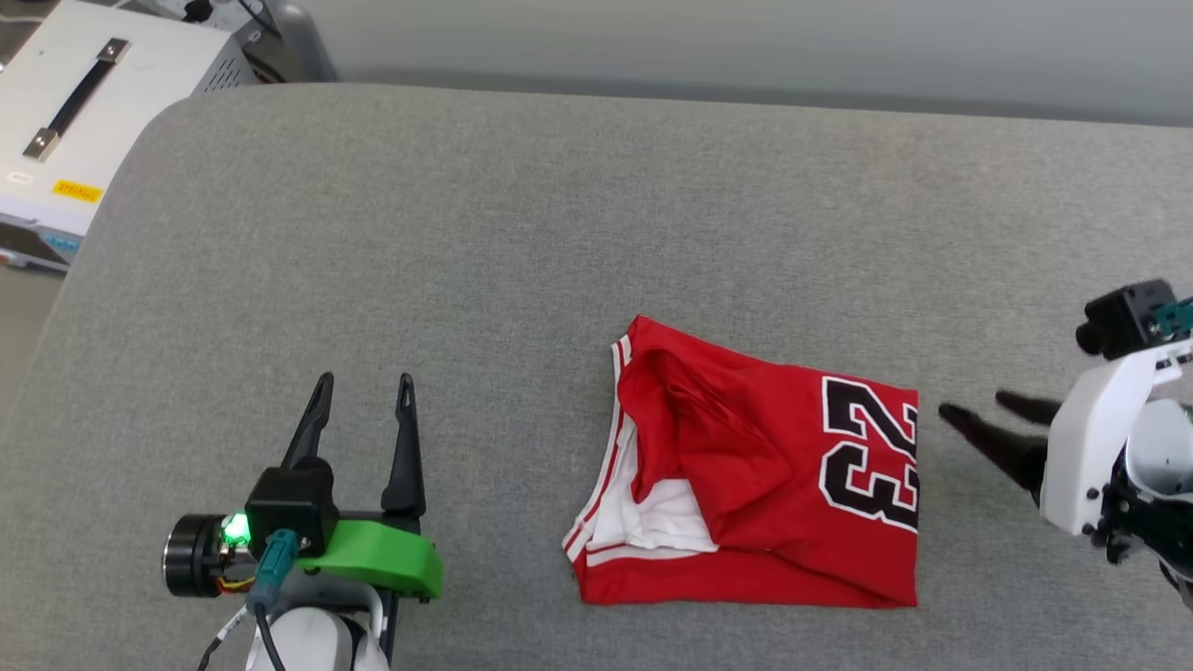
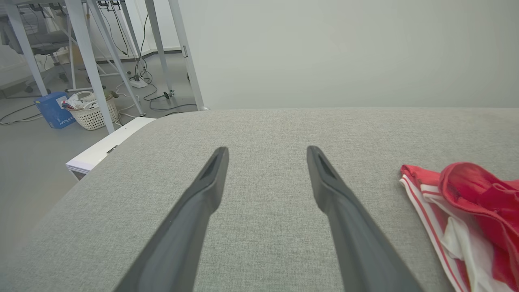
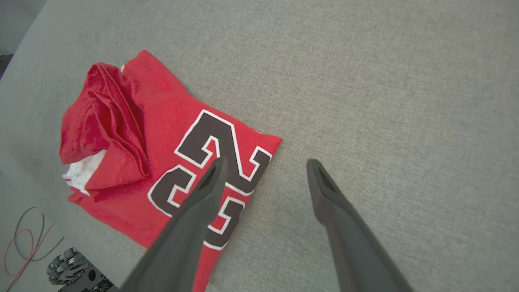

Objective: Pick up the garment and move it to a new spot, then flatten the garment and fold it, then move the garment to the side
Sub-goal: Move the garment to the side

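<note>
Garment: red shirt folded into rough rectangle, white sleeve and red-white stripe trim showing at its left edge. Lies on grey padded surface between grippers, touching neither. Print: black "23", white outline. Left gripper, right gripper: fingers spread wide, empty.

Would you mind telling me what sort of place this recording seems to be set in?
Probably a robotics lab rather than a home: the garment lies on a grey fabric-covered table, metal frame legs stand among loose cables on the floor, and a white equipment case sits beside the table.
</note>
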Robot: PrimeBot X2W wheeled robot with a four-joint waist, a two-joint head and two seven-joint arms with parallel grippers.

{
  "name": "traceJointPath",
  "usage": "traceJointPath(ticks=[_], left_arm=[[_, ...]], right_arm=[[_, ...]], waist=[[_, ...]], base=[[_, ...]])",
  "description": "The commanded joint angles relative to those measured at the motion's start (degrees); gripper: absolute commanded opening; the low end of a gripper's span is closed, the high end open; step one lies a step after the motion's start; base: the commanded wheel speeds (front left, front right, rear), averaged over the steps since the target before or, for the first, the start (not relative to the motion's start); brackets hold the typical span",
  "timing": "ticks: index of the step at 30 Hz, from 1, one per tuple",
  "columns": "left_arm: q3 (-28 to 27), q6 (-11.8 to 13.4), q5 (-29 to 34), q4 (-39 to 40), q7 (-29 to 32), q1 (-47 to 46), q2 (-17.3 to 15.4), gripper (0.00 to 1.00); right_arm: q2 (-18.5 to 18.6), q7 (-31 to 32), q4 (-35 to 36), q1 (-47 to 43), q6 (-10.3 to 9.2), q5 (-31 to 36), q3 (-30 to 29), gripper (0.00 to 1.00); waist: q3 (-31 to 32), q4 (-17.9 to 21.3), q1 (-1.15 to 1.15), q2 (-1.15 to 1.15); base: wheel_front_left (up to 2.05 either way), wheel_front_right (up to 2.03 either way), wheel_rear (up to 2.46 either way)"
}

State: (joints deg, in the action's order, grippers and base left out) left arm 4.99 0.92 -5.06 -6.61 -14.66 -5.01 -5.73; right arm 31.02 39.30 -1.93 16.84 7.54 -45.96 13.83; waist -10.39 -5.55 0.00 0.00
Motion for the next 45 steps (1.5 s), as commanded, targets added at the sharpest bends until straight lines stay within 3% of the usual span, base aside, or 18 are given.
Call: traceJointPath(ticks=[1, 7, 12, 16, 17, 18, 29, 38, 45], left_arm=[[0.16, -0.3, 0.5, 0.11, -0.34, -1.43, 0.43, 1.0], [0.65, -0.74, 0.67, 0.17, -0.34, -3.65, 1.04, 1.0], [0.46, -0.98, 0.78, -0.04, -0.34, -4.89, 1.32, 1.0], [0.36, -1.18, 0.9, -0.4, -0.34, -5.59, 1.5, 1.0], [0.32, -1.19, 0.94, -0.48, -0.34, -5.68, 1.54, 1.0], [0.24, -1.18, 0.97, -0.59, -0.34, -5.72, 1.58, 1.0], [-0.71, -1.22, 1.5, -1.21, -0.34, -3.35, 1.62, 1.0], [-1.7, -1.11, 2.12, 0.22, -0.34, -1.71, 0.92, 1.0], [-2.33, -1.27, 2.84, 1.98, -0.34, -3.12, -0.43, 1.0]], right_arm=[[-0.23, 1.72, -0.6, -1.36, -0.05, -2.28, -0.37, 1.0], [-3.03, 5.12, -3.49, -2.24, -0.05, -5.46, 0.87, 1.0], [-6.64, 4.12, -7.53, -1.39, -0.05, -5.44, 4.22, 1.0], [-7.01, 1.33, -9.38, -1.19, -0.05, -4.43, 7.42, 1.0], [-6.97, 0.39, -9.59, -1.08, -0.05, -4.48, 7.85, 0.42], [-6.77, -1.01, -9.66, -0.79, -0.05, -4.44, 8.29, 0.0], [-1.32, -10.68, -4.71, 4.19, -0.05, -3.8, 13.14, 0.0], [8.18, -11.79, 3.68, 9.33, -0.05, 0.93, 18.14, 0.0], [13.75, -11.2, 5.02, 12.95, -0.05, 2.38, 17.21, 0.0]], waist=[[-1.49, -1.24, 0.0, 0.0], [-4.66, -3.26, 0.0, 0.0], [-6.74, -4.38, 0.0, 0.0], [-7.27, -5.03, 0.0, 0.0], [-7.23, -5.1, 0.0, 0.0], [-7.1, -5.13, 0.0, 0.0], [-2.63, -1.17, 0.0, 0.0], [-2.04, 9.18, 0.0, 0.0], [-5.25, 16.24, 0.0, 0.0]], base=[[0.0, 0.0, 0.0], [0.0, 0.0, 0.0], [0.0, 0.0, 0.0], [0.0, 0.0, 0.0], [0.0, 0.0, 0.0], [0.0, 0.0, 0.0], [0.0, 0.0, 0.0], [0.0, 0.0, 0.0], [0.0, 0.0, 0.0]])
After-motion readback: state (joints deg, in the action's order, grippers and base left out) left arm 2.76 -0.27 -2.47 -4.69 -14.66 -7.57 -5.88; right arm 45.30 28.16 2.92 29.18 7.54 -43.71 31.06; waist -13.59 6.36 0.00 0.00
